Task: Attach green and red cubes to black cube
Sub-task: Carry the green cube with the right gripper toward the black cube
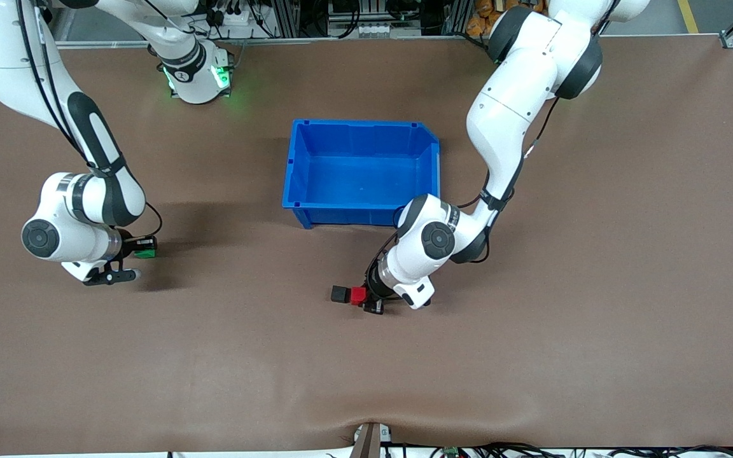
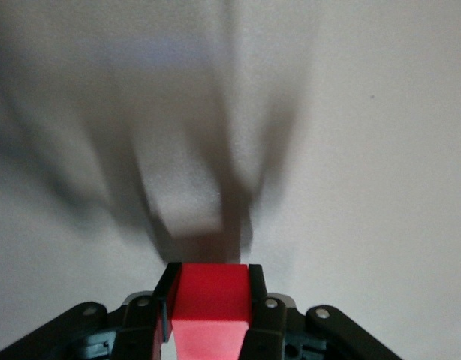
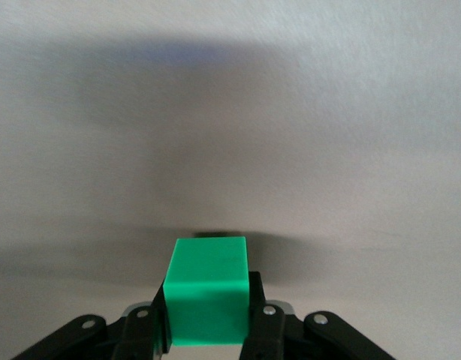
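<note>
Pressing against the black cube (image 1: 340,293), the red cube (image 1: 358,294) is clamped by the left gripper (image 1: 371,300), while the green cube (image 1: 145,253) is clamped by the right gripper (image 1: 140,245), well apart toward the right arm's end.

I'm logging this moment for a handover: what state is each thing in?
Red cube: clamped in left claw, touching the black cube.
Black cube: on the table, ungripped.
Green cube: clamped in right claw, far from the other two.
Blue bin: upright, nothing in it.
</note>
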